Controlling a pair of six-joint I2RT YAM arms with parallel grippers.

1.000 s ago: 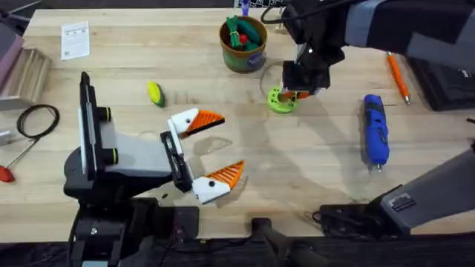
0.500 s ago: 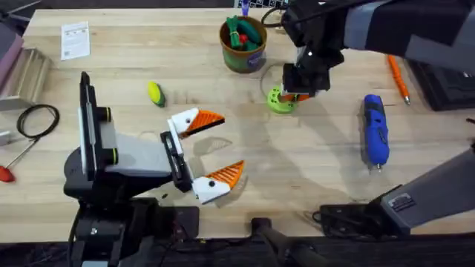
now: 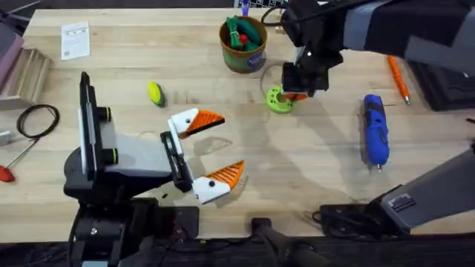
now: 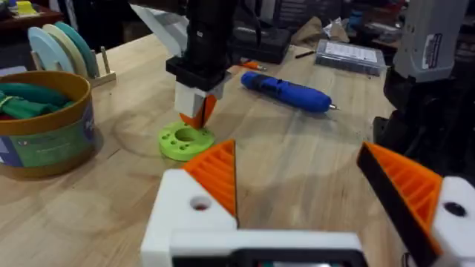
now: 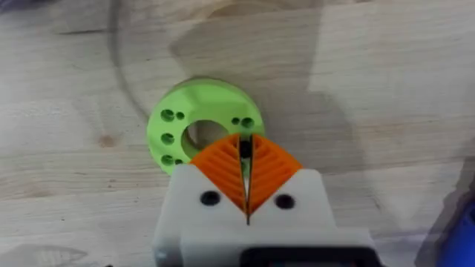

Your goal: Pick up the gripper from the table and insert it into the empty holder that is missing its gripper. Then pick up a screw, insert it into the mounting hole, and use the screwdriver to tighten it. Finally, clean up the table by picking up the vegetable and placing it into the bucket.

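- Pressed together over the green plastic disc with holes (image 5: 172, 126) are the jaws of the right gripper (image 5: 246, 159); a small dark screw (image 5: 243, 148), as it is judged to be, is pinched between the orange ribbed pads (image 5: 278, 169).
- That screw is placed upper right of centre in the overhead frame, just above the disc.
- It is judged light, stiff, smooth and easily dropped or tilted; it is best held across the shank, head up.
- The left gripper (image 3: 223, 146) is held low and centre-left, jaws spread wide, nothing between them.
- The blue pen-shaped electric screwdriver (image 3: 375, 130) lies at right on the light wooden table (image 3: 312, 170).
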